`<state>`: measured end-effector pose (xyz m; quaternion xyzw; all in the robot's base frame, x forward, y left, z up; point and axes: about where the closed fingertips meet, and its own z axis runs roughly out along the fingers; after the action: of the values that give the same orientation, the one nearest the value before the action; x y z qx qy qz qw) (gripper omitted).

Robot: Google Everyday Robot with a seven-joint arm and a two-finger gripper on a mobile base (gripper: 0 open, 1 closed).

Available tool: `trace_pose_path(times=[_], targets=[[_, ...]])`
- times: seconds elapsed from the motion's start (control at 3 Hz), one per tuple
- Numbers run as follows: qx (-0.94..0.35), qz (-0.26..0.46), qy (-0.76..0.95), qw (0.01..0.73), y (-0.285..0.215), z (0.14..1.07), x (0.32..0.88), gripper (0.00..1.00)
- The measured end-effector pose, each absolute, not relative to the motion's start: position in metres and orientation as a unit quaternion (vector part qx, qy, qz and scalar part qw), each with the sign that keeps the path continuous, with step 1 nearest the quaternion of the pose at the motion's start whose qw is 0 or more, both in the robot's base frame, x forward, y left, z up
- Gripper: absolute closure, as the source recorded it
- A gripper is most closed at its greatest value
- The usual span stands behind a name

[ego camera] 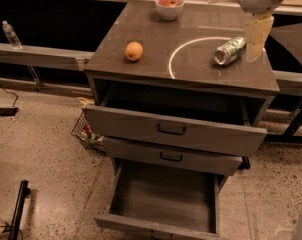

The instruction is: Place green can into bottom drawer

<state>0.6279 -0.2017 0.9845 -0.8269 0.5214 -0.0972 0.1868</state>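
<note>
An orange point(134, 50) and fruit bowl point(169, 14) sit on the cabinet top point(201, 21); a water bottle point(10, 35) stands left.

On the cabinet top point(191, 26): can point(230, 50) lies on its side at R, by the circle's point(172, 59) R side. Orange point(134, 51) at L, outside the circle. Bowl point(169, 8) at back centre w/ fruit in it. Gripper point(253, 54) hangs just R of can; contact unclear. Below, 3 drawers, all but mid pulled out: top drawer point(173, 131), mid drawer point(171, 156) under it, bottom drawer point(161, 196) lowest & furthest out. Basket point(86, 131) on floor L of cabinet; bottle point(11, 35) far L.
</note>
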Motion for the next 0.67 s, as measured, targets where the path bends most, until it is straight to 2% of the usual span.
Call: trace_pose_path(times=[0.67], targets=[[-0.799,-0.143,0.563,0.153,-0.26,0.969,0.639,0.0]])
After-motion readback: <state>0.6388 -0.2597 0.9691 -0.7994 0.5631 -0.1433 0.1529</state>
